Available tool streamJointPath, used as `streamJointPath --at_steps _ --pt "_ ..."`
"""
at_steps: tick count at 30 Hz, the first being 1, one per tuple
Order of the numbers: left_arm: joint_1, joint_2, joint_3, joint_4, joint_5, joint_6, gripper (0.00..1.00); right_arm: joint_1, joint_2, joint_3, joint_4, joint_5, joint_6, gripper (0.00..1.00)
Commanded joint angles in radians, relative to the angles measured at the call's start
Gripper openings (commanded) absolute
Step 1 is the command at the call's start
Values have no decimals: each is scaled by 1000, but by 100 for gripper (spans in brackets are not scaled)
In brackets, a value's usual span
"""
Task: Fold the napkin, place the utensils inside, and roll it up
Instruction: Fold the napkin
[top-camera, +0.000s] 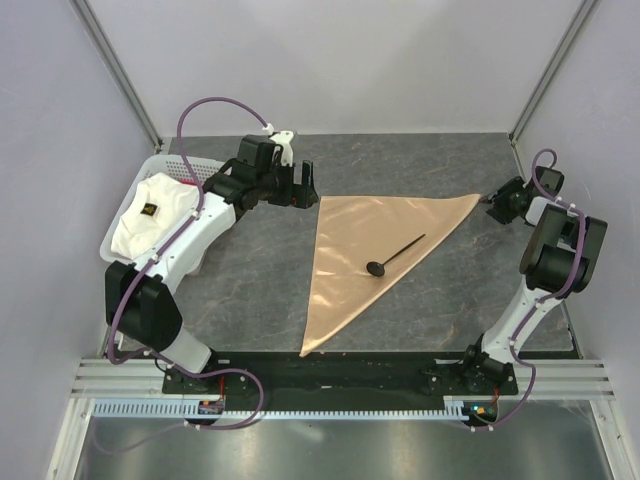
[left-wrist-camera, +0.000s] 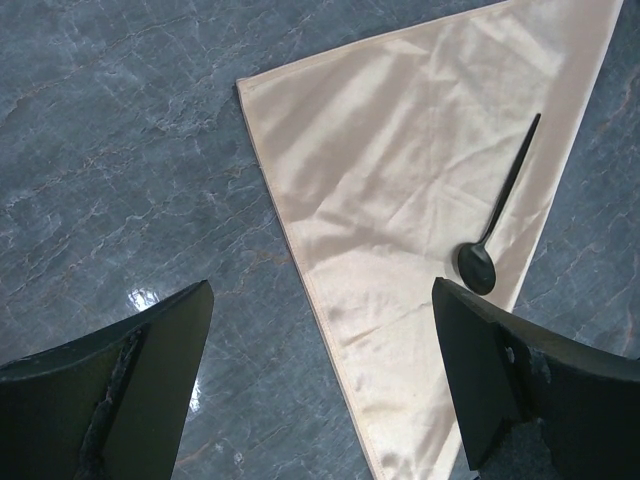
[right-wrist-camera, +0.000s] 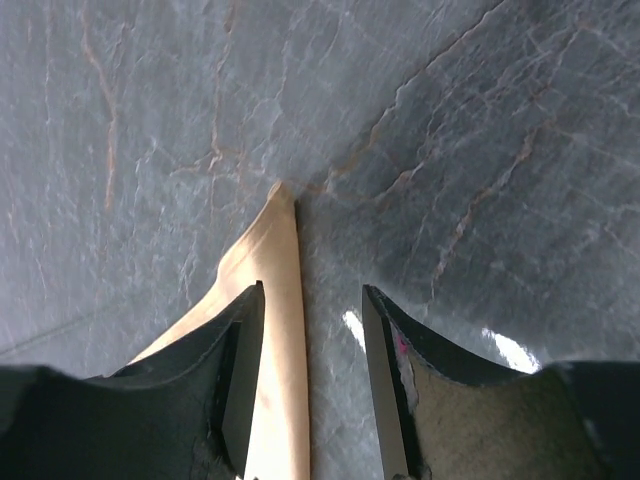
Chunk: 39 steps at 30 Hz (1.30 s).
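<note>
Napkin (top-camera: 350, 235) plain shiny peach-tan. Spoon (left-wrist-camera: 478, 266) black. Table (top-camera: 250, 290) grey, marble-veined. Cloth (top-camera: 150, 215) white, dark mark.

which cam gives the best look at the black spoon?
Left wrist: the spoon appears whole and largest, bowl and handle clear, lying on the napkin. Top external also shows it whole on the napkin, but small. Right wrist misses it, showing only a napkin corner.
</note>
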Motion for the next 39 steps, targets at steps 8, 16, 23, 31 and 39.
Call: streamJointPath --at_steps 8,16,23,31,39 --pt "0 3 -2 37 8 8 98 -2 107 88 92 -19 62 49" --pt "0 6 -2 38 21 5 98 -2 136 99 129 -46 88 47" --pt "-2 6 -2 38 28 -1 98 -2 155 102 137 -49 99 43" --pt "0 14 0 37 41 -6 97 -2 155 91 146 -49 100 34" --pt "0 15 0 37 44 -4 97 -2 175 96 146 -39 102 25"
